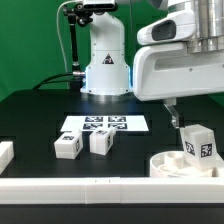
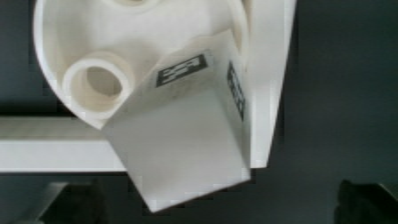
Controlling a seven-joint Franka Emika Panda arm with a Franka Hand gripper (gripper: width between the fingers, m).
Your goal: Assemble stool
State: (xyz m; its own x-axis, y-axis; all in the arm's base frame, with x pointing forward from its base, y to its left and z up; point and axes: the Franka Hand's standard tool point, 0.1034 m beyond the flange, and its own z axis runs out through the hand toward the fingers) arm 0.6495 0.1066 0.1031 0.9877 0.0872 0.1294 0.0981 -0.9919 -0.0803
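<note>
Black worktop (image 1: pixel 30 115), green backdrop: first leg (image 1: pixel 200 143) stands on the seat (image 1: pixel 168 166) by the front edge; gripper (image 1: pixel 176 120) hovers above, jaws apart; next, probably grip the standing leg.

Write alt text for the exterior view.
White seat at the exterior view's right with one leg standing on it, the open gripper close above. Two loose legs lie by the marker board on a black table.
</note>
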